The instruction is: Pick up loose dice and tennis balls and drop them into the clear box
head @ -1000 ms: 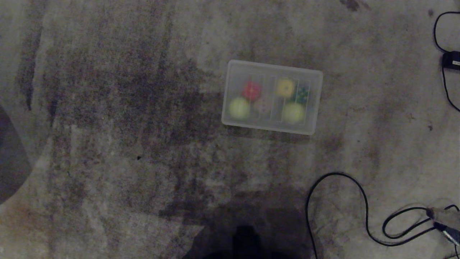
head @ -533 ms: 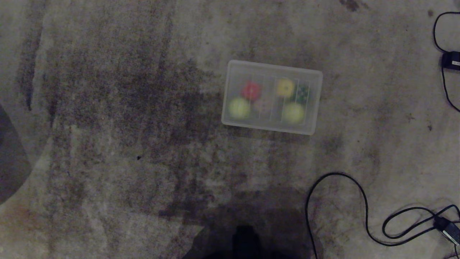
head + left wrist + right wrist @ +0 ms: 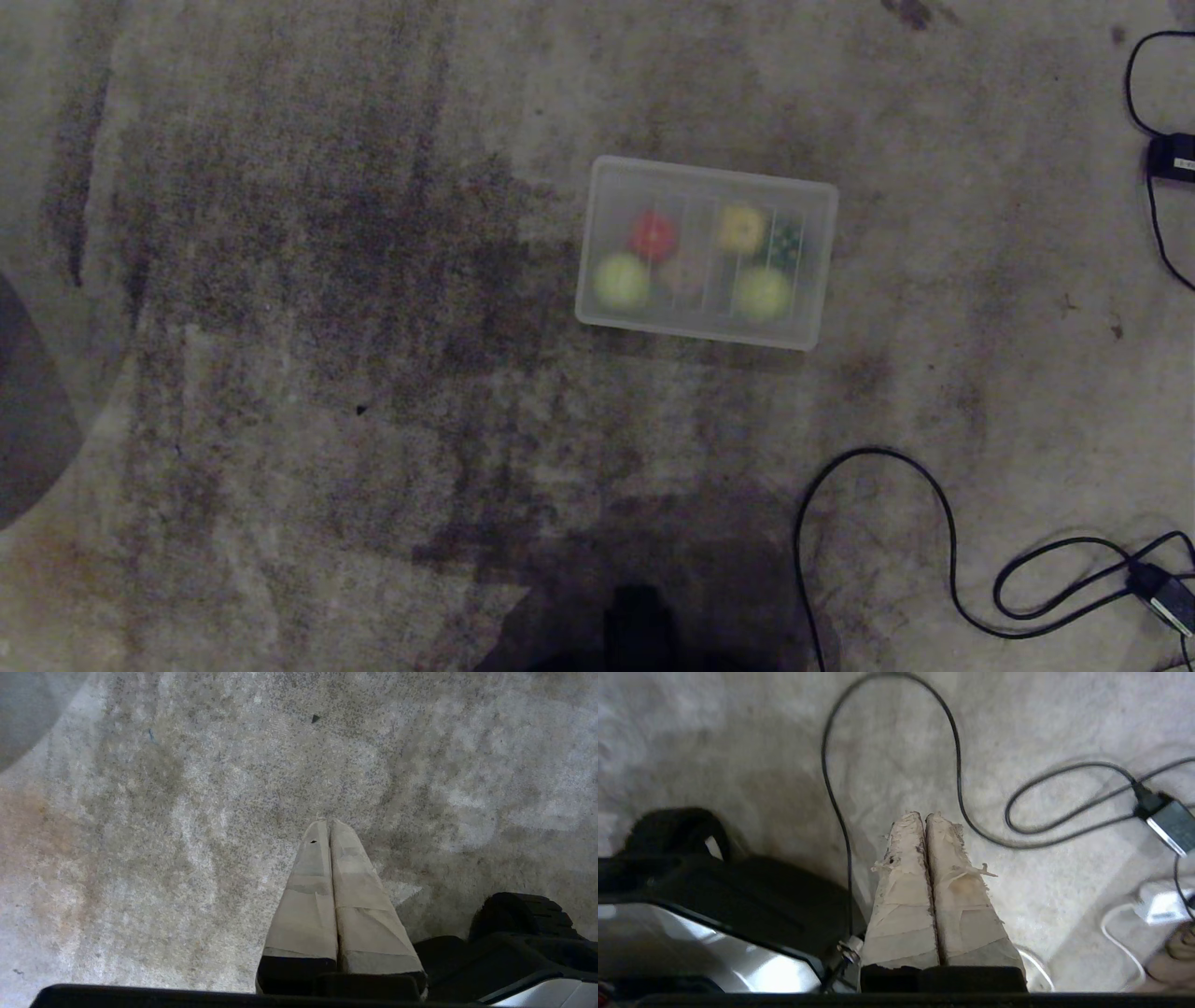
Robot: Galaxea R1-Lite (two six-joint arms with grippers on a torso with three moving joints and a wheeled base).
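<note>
Both pairs of taped fingers pressed together, nothing between them.

Left gripper (image 3: 330,823) hangs over bare stained carpet (image 3: 280,280), and right gripper (image 3: 924,815) hangs above a looping black cable (image 3: 957,765) (neither arm shows in the head view). Clear box (image 3: 616,177) sits on the carpet holding the red die (image 3: 653,235), tan die (image 3: 684,273), yellow die (image 3: 742,228), dark green die (image 3: 787,245) and both tennis balls (image 3: 622,281), one toward each end.

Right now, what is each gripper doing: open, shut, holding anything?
Left gripper: shut, holding nothing, above bare carpet.
Right gripper: shut, holding nothing, above carpet near a black cable.
</note>
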